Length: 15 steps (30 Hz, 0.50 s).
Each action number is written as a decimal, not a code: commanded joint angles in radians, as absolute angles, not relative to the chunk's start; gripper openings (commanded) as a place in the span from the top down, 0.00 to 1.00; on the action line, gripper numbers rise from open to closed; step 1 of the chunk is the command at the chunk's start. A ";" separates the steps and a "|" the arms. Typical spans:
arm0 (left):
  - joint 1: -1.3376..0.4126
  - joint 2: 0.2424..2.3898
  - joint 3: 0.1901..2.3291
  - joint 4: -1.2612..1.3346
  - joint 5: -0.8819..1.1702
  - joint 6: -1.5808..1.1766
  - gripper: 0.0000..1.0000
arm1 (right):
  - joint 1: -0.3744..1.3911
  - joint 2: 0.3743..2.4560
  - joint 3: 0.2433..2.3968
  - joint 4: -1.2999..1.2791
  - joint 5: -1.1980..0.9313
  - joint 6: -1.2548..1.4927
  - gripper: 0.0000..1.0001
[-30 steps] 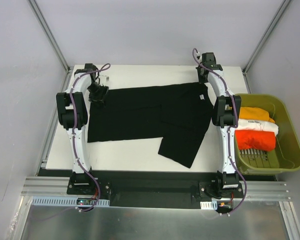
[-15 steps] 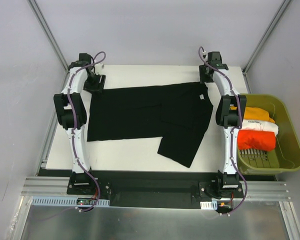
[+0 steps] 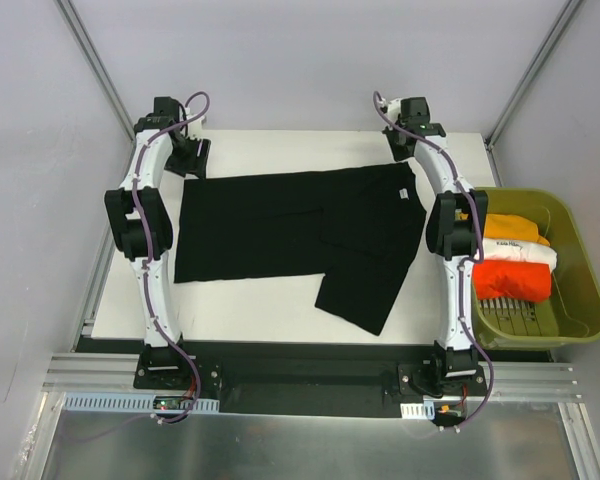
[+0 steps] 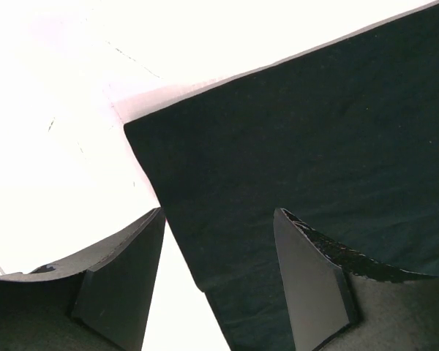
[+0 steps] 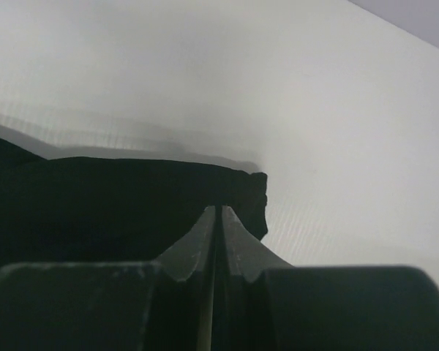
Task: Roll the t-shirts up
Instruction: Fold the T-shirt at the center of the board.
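Since the left pincer (image 4: 218, 219) and right pincer (image 5: 218, 213) have drawn back from its far corners, the black t-shirt (image 3: 290, 225) lies spread on the bench (image 3: 280, 148), unrolled. The left stands open and empty, the right closed on nothing; rolling is judged not yet begun.

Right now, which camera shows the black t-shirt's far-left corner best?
Left wrist: the corner of the black t-shirt is large and sharp, flat on the table, just ahead of the open left gripper. Top external shows it small and distant. Right wrist shows only the opposite far corner.
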<state>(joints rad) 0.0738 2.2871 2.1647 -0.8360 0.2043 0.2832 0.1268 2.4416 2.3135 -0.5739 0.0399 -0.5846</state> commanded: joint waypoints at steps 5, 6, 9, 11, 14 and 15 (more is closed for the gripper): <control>0.086 2.377 2.212 -0.877 0.149 0.363 0.38 | 0.150 2.539 2.375 -0.610 0.116 -0.820 0.94; 0.087 2.390 2.223 -0.887 0.135 0.383 0.38 | 0.152 2.545 2.375 -0.618 0.132 -0.840 0.94; 0.086 2.444 2.261 -0.913 0.103 0.416 0.39 | 0.152 2.565 2.375 -0.632 0.159 -0.889 0.95; 0.087 2.483 2.285 -0.920 0.081 0.423 0.40 | 0.150 2.579 2.375 -0.634 0.175 -0.916 0.95; 0.087 2.535 2.339 -0.937 0.049 0.434 0.39 | 0.152 2.597 2.376 -0.629 0.205 -0.962 0.96; 0.087 2.548 2.356 -0.942 0.043 0.440 0.37 | 0.152 2.600 2.376 -0.626 0.213 -0.971 0.96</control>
